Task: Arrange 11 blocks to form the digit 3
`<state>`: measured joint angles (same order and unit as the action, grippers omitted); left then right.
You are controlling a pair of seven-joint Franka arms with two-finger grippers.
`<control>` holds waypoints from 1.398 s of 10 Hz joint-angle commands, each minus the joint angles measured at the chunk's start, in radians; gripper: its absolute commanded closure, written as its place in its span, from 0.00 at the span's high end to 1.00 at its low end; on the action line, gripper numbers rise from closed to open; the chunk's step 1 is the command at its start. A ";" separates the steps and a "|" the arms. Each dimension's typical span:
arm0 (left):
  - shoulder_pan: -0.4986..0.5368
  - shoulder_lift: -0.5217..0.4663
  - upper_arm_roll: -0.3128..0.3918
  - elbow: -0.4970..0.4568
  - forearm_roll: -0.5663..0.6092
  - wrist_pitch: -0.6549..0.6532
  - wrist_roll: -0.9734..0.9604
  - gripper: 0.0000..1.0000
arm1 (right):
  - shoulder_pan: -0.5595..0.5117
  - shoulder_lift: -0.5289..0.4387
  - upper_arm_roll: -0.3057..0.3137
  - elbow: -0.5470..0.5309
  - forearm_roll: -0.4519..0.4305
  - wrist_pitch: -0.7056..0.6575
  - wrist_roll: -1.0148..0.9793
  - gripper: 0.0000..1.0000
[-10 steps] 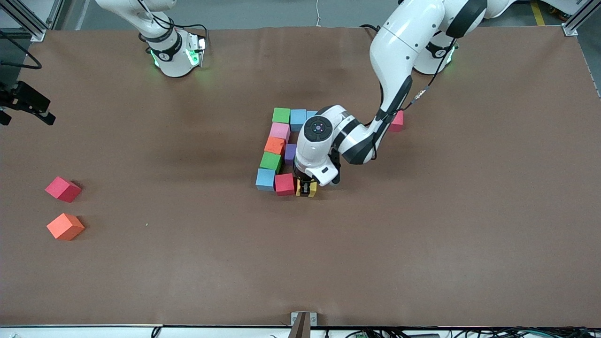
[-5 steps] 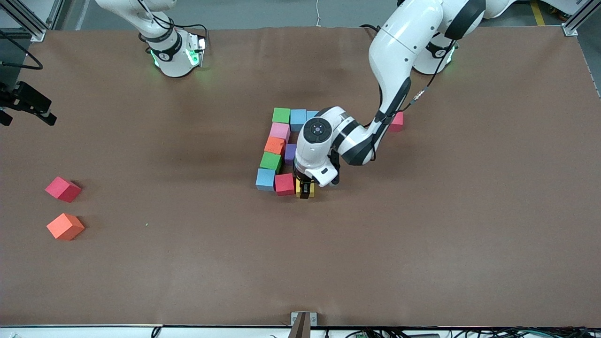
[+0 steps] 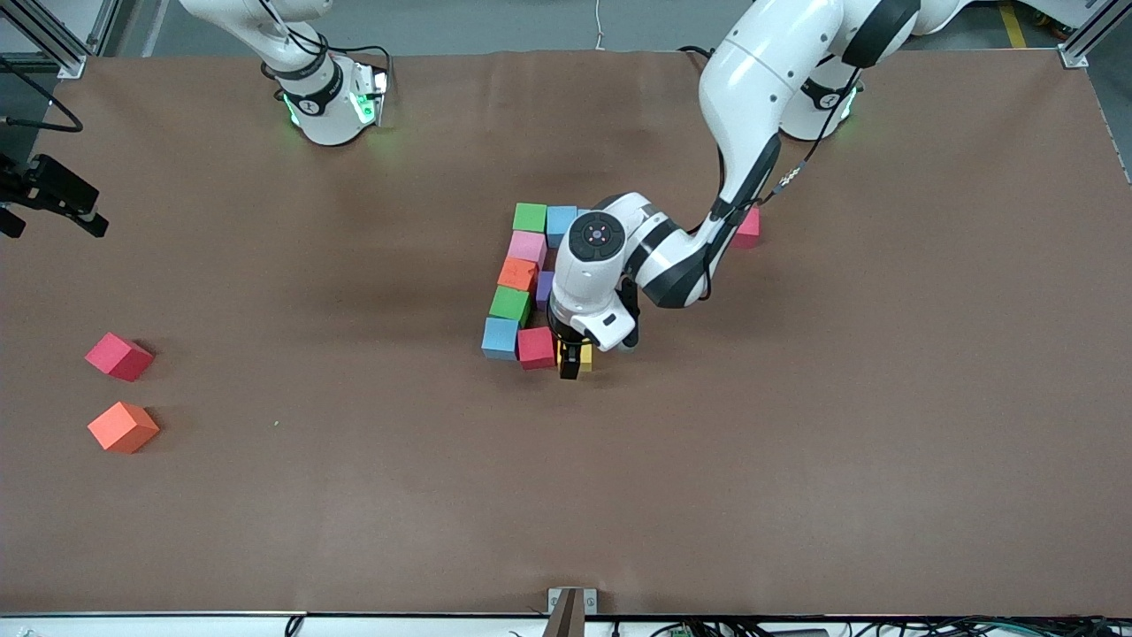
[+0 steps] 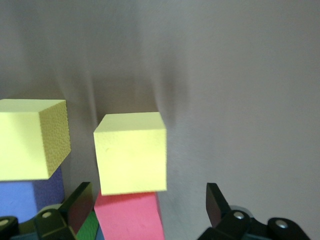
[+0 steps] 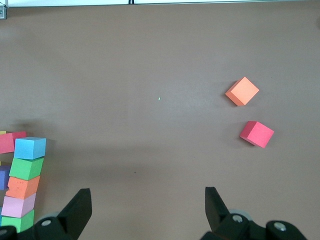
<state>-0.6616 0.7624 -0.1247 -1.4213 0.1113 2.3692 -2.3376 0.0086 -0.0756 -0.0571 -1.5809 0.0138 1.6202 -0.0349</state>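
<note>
My left claw (image 3: 573, 361) has just opened wide over the yellow block (image 4: 131, 152) beside the red block (image 3: 536, 348), finishing the 3's nearest row.

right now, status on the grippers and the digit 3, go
Left gripper open, over the yellow block just set beside the red block. Right gripper open, waiting off the right arm's end. Digit 3 partly hidden under the left arm.

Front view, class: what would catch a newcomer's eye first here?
The cluster of coloured blocks at mid-table, with the left gripper open just over a yellow block at the cluster's end nearest the camera. Next, a loose red block and orange block lying apart toward the right arm's end. The right gripper waits open, high above the table.
</note>
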 commanded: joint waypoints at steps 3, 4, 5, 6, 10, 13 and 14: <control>0.123 -0.175 0.008 -0.024 0.088 -0.064 0.003 1.00 | 0.008 0.000 -0.001 0.007 0.003 -0.010 -0.008 1.00; 0.170 -0.208 0.008 -0.025 0.105 -0.071 0.020 1.00 | 0.011 0.000 0.000 0.007 0.003 -0.010 -0.008 1.00; 0.221 -0.237 0.008 -0.025 0.107 -0.083 0.064 1.00 | 0.013 0.000 0.000 0.007 0.003 -0.005 -0.008 1.00; 0.275 -0.271 0.007 -0.025 0.107 -0.114 0.146 1.00 | 0.011 0.000 0.000 0.007 0.003 -0.008 -0.008 1.00; 0.469 -0.379 0.007 -0.027 0.107 -0.206 0.493 1.00 | 0.013 0.002 0.000 0.009 0.011 0.003 -0.007 1.00; 0.612 -0.464 -0.003 -0.092 0.094 -0.208 0.867 1.00 | 0.022 0.005 0.000 0.009 0.011 0.001 -0.008 1.00; 0.644 -0.498 -0.004 -0.125 0.078 -0.211 1.000 1.00 | 0.022 0.005 0.000 0.010 0.006 0.003 -0.008 1.00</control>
<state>-0.0556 0.3439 -0.1143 -1.4626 0.2027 2.1674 -1.4680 0.0270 -0.0737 -0.0533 -1.5804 0.0138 1.6248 -0.0349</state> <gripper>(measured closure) 0.000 0.000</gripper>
